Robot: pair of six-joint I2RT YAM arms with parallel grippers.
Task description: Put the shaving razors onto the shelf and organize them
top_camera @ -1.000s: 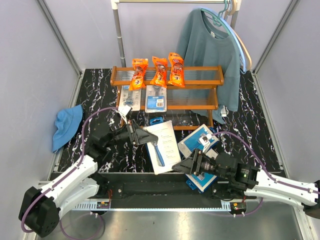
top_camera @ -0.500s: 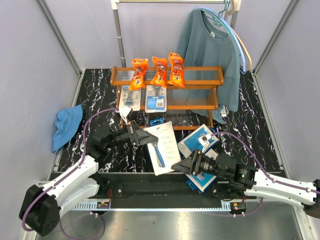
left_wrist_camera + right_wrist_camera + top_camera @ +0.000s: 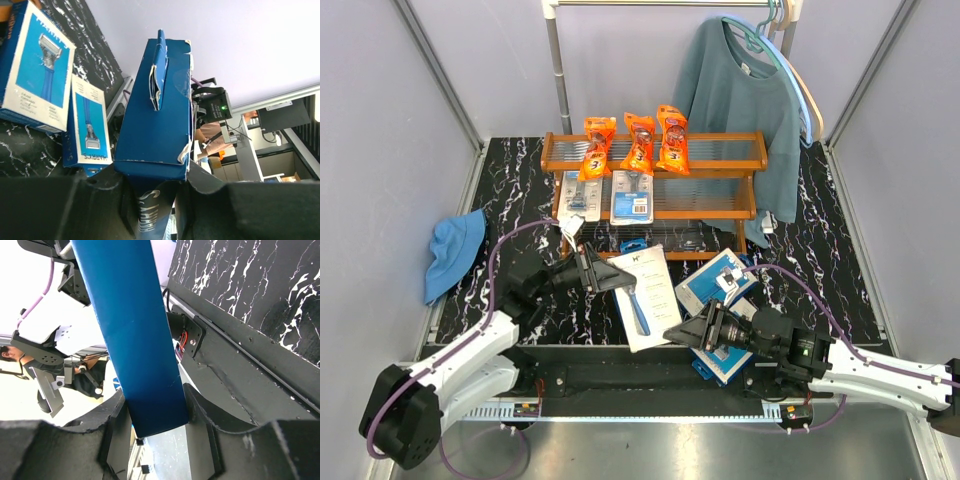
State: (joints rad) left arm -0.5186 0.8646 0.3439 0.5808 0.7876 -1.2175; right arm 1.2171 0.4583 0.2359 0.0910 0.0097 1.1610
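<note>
The left gripper (image 3: 603,272) is clamping 1 end of the Harry's razor box (image 3: 650,285) and the right gripper (image 3: 678,330) is grasping the other, holding it above the table (image 3: 520,190), short of the shelf (image 3: 720,160). Opposing pulls could be twisting or crushing the carton, or tearing it loose.

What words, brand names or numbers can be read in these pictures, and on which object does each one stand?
"HARRY'S": lower edge of the lying blue box, left wrist view.
"HARRY'S", sideways: end of the held blue box, by the left claw.
"3": the orange bags on the shelf, top tier.
Too small to read: print on the blister cards and on the held blue box's white face.
</note>
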